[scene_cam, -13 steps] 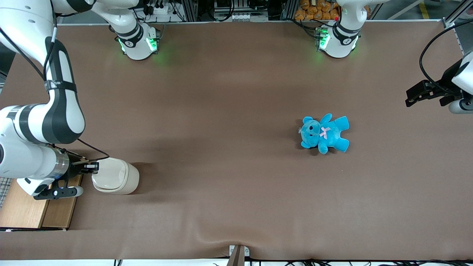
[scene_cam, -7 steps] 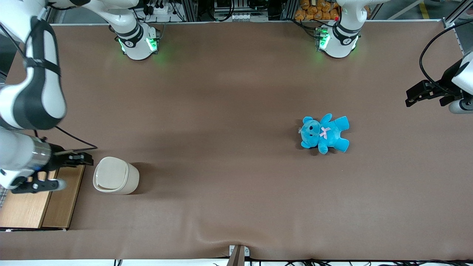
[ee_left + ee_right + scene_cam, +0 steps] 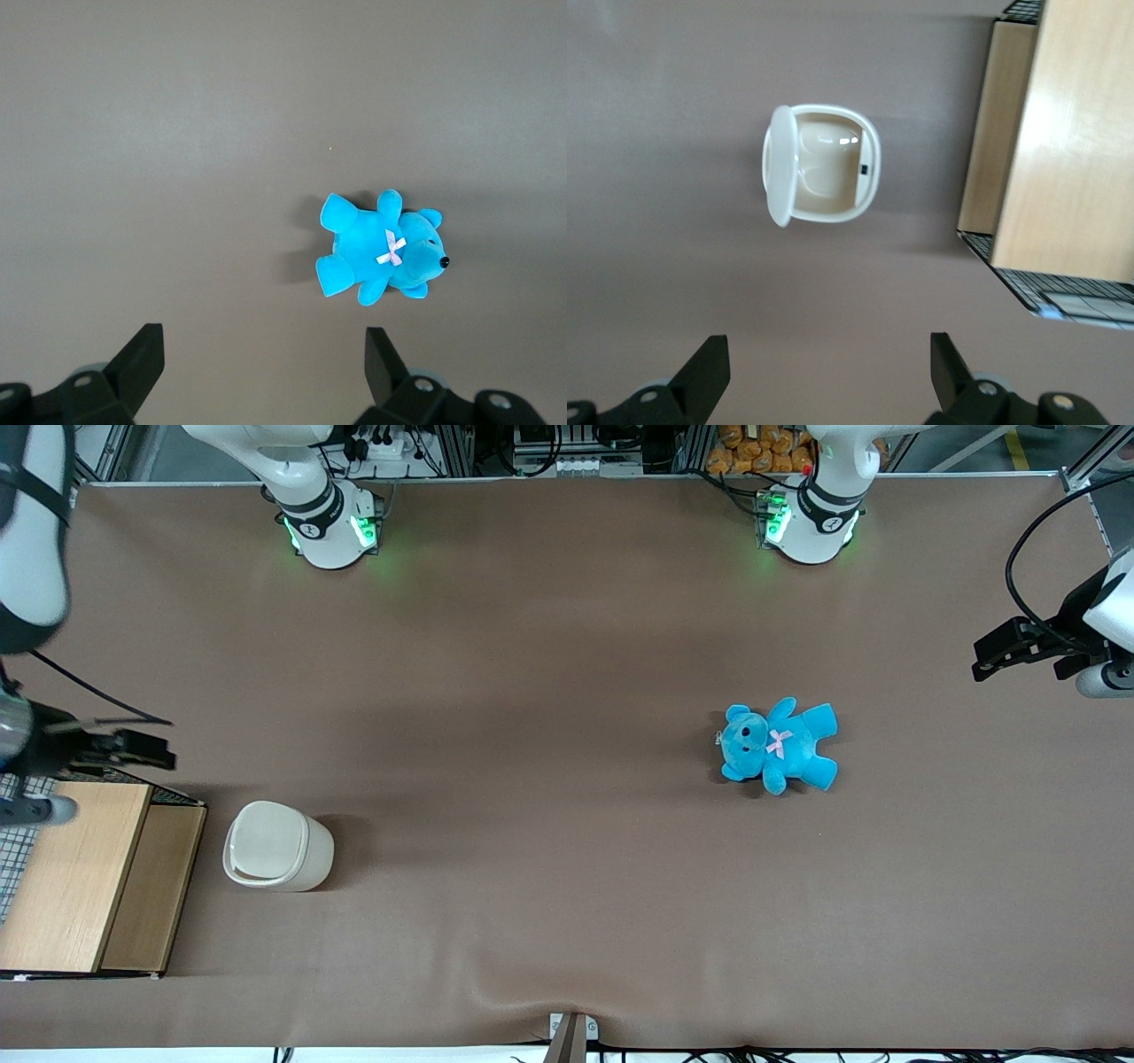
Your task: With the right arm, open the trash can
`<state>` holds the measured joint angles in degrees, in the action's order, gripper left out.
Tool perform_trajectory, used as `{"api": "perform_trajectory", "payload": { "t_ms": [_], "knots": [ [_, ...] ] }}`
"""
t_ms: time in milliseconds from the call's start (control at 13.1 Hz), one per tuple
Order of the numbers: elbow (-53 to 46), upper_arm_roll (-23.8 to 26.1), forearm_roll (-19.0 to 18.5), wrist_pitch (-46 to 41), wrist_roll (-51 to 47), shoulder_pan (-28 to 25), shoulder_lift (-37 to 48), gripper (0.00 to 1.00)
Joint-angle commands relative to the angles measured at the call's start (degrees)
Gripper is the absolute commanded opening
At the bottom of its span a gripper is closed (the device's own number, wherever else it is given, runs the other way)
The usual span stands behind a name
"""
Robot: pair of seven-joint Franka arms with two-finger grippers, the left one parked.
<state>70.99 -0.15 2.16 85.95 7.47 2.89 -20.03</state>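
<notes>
Trash can [image 3: 277, 857] sits on the brown table [image 3: 549, 691], toward the working arm's end and fairly near the front camera. It is small and cream-white. In the right wrist view the trash can [image 3: 822, 166] has its lid [image 3: 780, 166] tipped up on one side, so the smooth hollow inside shows. Nothing can be seen lying in it.

Just beside the can stands a wire box with a wooden top [image 3: 89, 877], closer to the table's end. The two do not touch; a thin strip of table shows between them. In the right wrist view the same wooden top [image 3: 1063, 142] shows with black wire mesh under its edge.

A blue teddy [image 3: 778, 745] with a small pink bow lies flat on the table, well apart from the can, toward the parked arm's end. The left wrist view looks down on this teddy [image 3: 379, 250] too. Nothing lies between the teddy and the can.

The right arm [image 3: 31, 531] is at the working arm's end of the table. Its black gripper [image 3: 133, 748] hangs above the table, farther from the front camera than the can and the box, touching neither. In the right wrist view the two fingers [image 3: 709, 372] are spread wide, with nothing between them.
</notes>
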Motion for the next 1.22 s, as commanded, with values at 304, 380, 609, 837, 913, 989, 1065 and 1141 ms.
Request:
{"api": "perform_trajectory", "payload": {
  "t_ms": [304, 380, 609, 837, 913, 989, 1065, 1141],
  "knots": [
    [21.43, 0.41, 0.48, 5.36, 1.5, 1.94, 19.83, 1.0],
    [23.38, 0.41, 0.48, 5.55, 1.32, 1.85, 21.6, 1.0],
    [24.19, 0.5, 0.39, 5.19, 1.15, 1.76, 22.84, 1.0],
    [21.21, 0.67, -1.19, 5.2, 0.97, 1.5, 21.53, 1.0],
    [21.2, 0.67, -1.28, 4.93, 1.06, 1.5, 21.44, 1.0],
    [21.2, 0.67, -1.19, 4.41, 0.97, 1.5, 21.53, 1.0],
    [21.12, 0.76, -1.36, 3.8, 0.97, 1.33, 21.53, 1.0],
    [21.2, 0.76, -1.37, 3.53, 0.36, 1.24, 21.53, 1.0]
  ]
}}
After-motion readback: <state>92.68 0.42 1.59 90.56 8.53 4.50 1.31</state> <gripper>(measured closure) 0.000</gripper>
